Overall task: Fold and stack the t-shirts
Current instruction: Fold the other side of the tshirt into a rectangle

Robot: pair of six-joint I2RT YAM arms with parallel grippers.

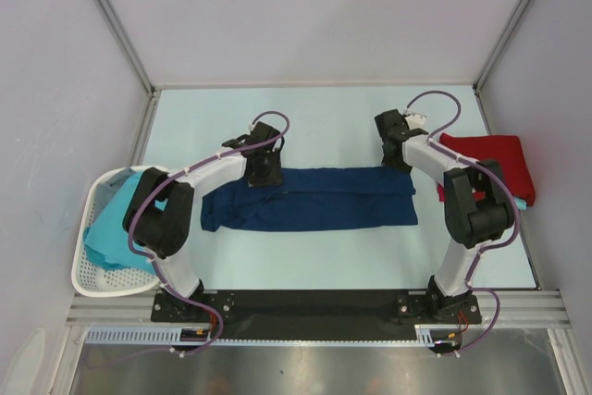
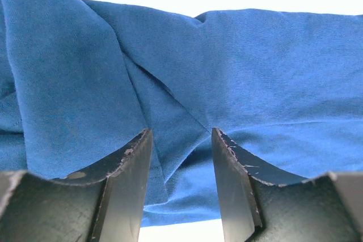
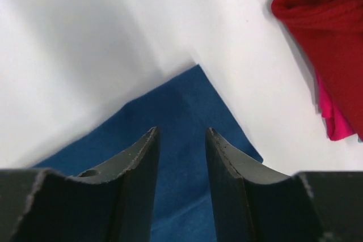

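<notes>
Navy cloth, overhead view: the navy shirt lies as a long folded band across the middle of the pale table, running left to right. The left gripper sits over the band's far edge near its left end. The right gripper sits over the far right corner. A red shirt lies folded at the right side of the table, just beyond the right arm and apart from the navy band. Turquoise shirts lie heaped in a white basket at the near left.

Left wrist view: cloth fills nearly the whole picture, with a diagonal crease running down towards the fingers. The two fingers stand apart, and the cloth shows through the gap. Nothing is pinched; whether the tips touch the cloth I cannot tell.

Right wrist view: the fingers stand apart, released, with the pointed navy corner directly beneath and between them. Bare table lies beyond the corner. The red shirt is at upper right, well clear of the tips.
</notes>
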